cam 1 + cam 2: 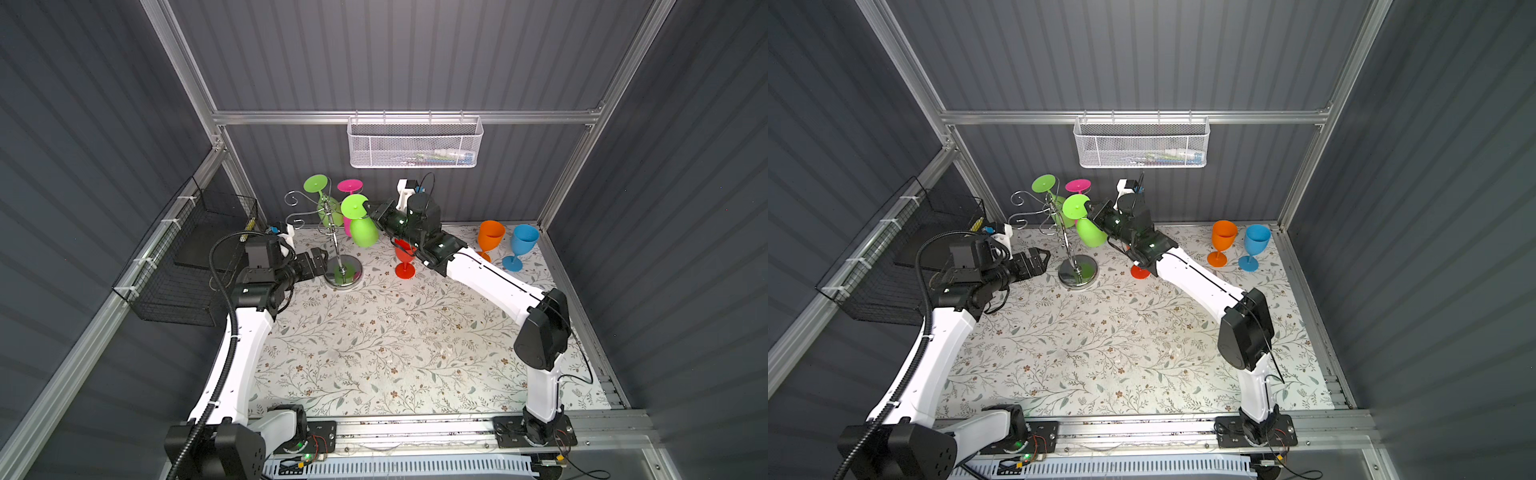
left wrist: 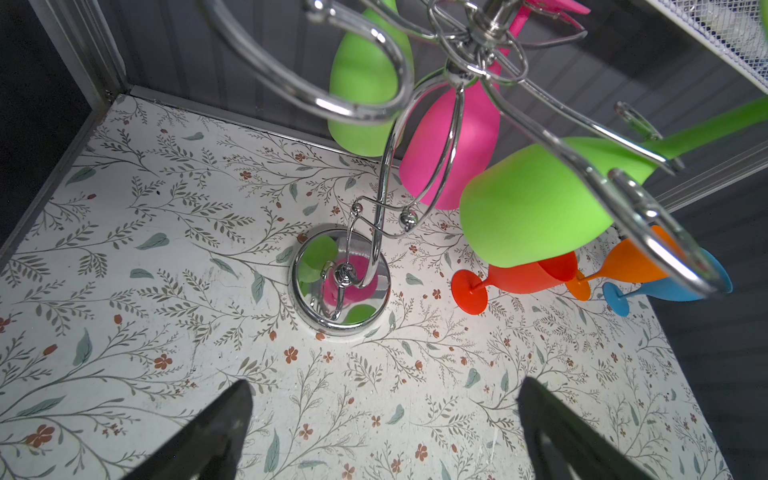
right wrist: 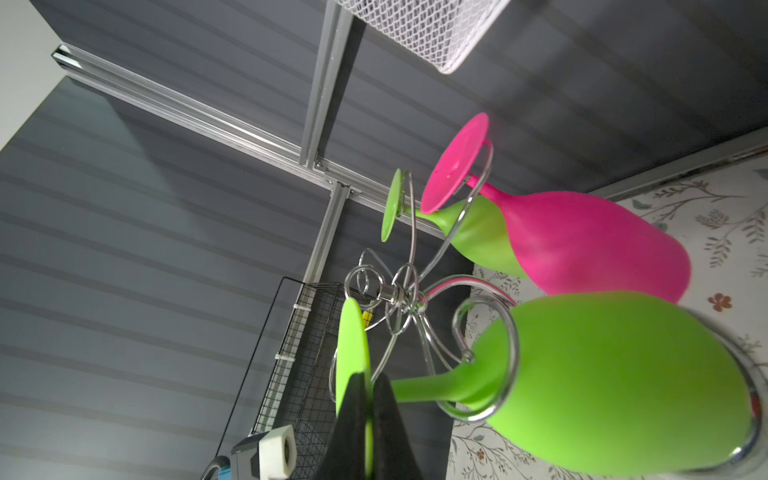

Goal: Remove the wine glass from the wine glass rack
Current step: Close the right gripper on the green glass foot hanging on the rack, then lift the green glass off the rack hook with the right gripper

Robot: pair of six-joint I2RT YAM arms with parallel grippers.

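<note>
Your right pincer (image 3: 369, 376) pinches the foot of the nearer green wine glass (image 3: 615, 382), its stem hanging down through a scroll of the wine glass rack (image 1: 337, 249).

Materials and finishes around the rack.
The wine glass rack (image 1: 343, 274) is polished chrome wire, its round base mirror-bright and reflecting colour. The near green wine glass (image 1: 365, 232), like the pink glass (image 3: 582, 245), orange glass (image 1: 490, 235), blue glass (image 1: 524, 239) and red glass (image 2: 528, 276), looks like smooth, matt plastic. The surface (image 1: 374, 340) is a matt sheet printed with a floral pattern. White-coated metal mesh forms the far basket (image 1: 415, 143); thin black wire, the left basket (image 1: 183, 266).
</note>
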